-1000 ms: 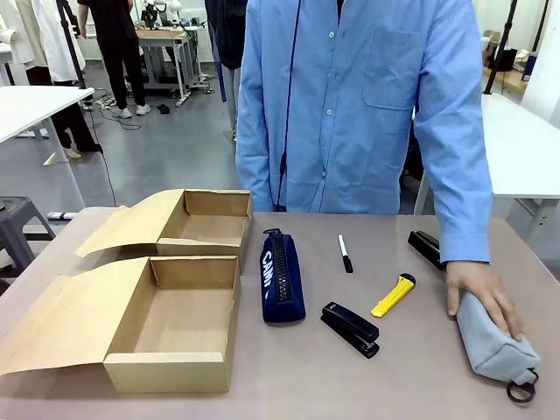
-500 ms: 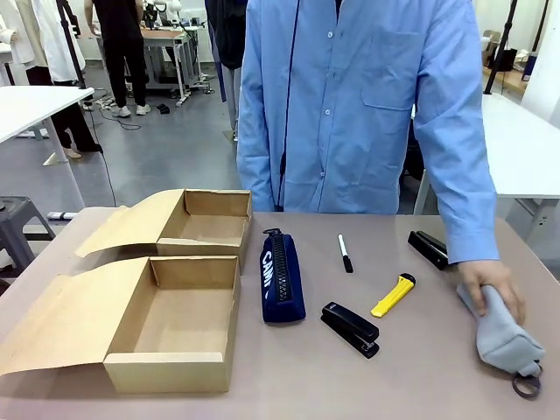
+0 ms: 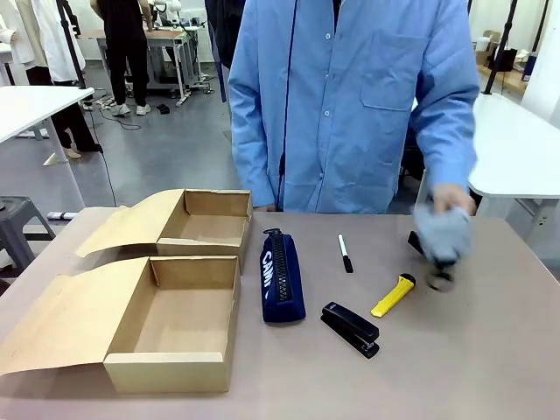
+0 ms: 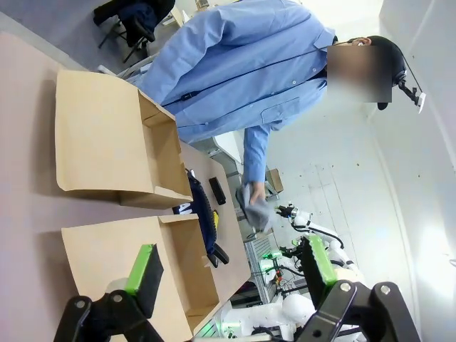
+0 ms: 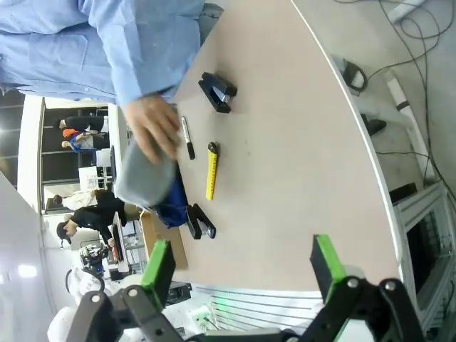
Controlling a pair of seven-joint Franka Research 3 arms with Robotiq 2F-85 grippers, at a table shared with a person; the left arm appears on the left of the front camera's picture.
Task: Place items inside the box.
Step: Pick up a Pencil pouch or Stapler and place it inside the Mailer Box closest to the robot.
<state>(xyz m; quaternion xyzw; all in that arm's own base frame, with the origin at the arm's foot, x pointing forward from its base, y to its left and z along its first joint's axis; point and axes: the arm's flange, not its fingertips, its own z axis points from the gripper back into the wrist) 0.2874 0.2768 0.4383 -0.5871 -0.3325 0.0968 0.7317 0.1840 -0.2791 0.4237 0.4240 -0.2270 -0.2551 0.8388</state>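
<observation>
Two open cardboard boxes lie at the left, the near box [image 3: 171, 372] and the far box [image 3: 217, 203]. Right of them lie a navy pencil case [image 3: 282, 278], a marker [image 3: 345, 253], a yellow utility knife [image 3: 393, 296] and a black stapler [image 3: 350, 329]. The person's hand holds a blurred grey pouch [image 3: 442, 232] in the air above a second black stapler [image 3: 418, 242]. My left gripper [image 4: 231, 267] is open and empty, high up, short of the near box [image 4: 185, 263]. My right gripper [image 5: 242, 263] is open and empty, well off the table's edge, facing the knife [image 5: 211, 171] and the pouch [image 5: 146, 174].
The person in a blue shirt [image 3: 350, 105] stands at the far edge of the brown table [image 3: 455, 367]. Both boxes have flaps folded out to the left. White tables and other people stand farther back.
The person's hand has picked the grey pouch up from the table's right side and carried it up and toward the middle. Nothing else on the table has moved.
</observation>
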